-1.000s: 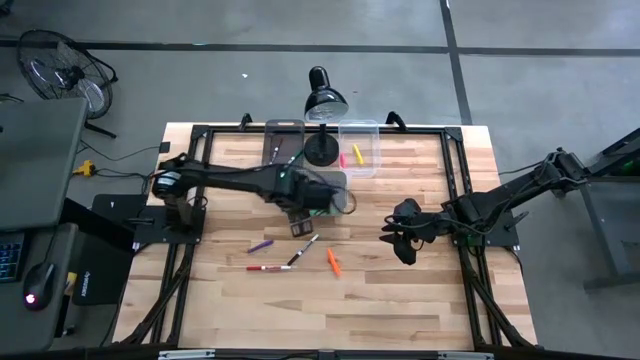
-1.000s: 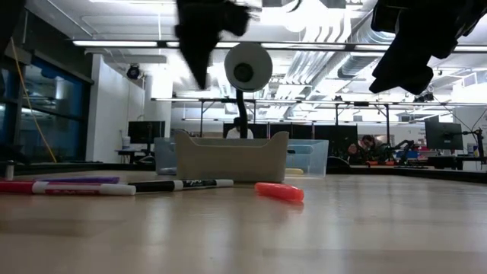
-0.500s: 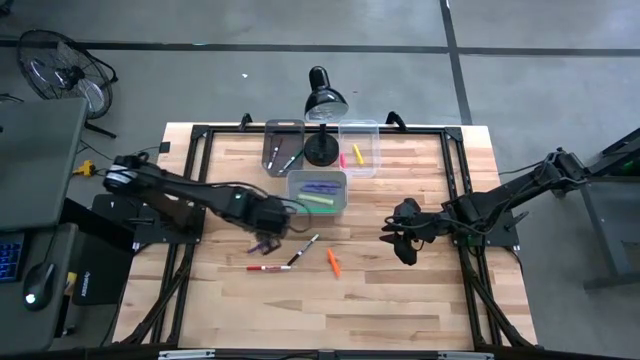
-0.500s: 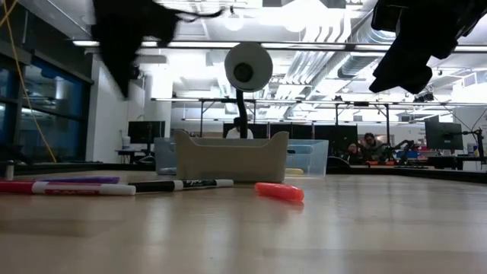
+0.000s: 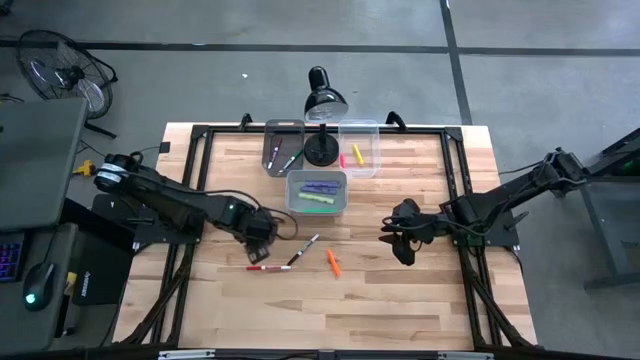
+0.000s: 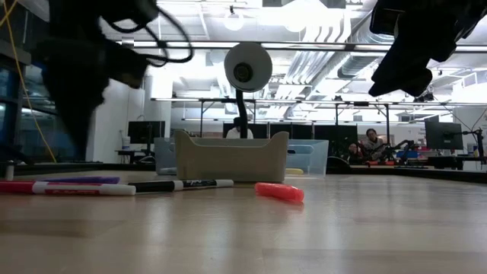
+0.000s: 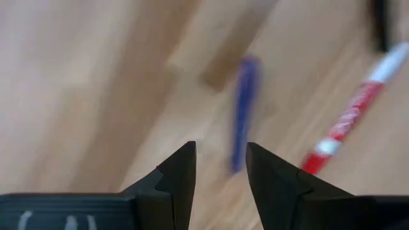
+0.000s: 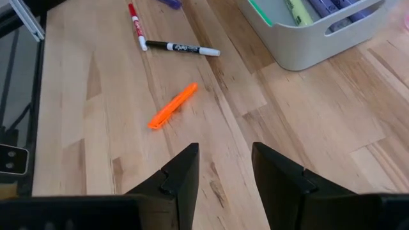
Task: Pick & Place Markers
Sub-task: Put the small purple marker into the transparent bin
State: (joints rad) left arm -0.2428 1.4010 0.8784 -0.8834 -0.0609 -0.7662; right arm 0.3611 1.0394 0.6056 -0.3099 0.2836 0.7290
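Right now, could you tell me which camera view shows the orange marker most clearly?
The right wrist view: the orange marker lies whole and unobstructed on bare wood. The high view shows it small; the low view shows it side-on; the left wrist view misses it.

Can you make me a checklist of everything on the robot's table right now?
Surface: wooden table, slatted.
Job's things: orange marker, black marker, red marker and purple marker loose; more markers in the bins.
Clutter: grey bin, two clear bins, black lamp.
Grippers: left gripper open above the purple marker; right gripper open, waiting above the table's right side.
Cables: black cable along the left arm.
Surroundings: fan on the floor.
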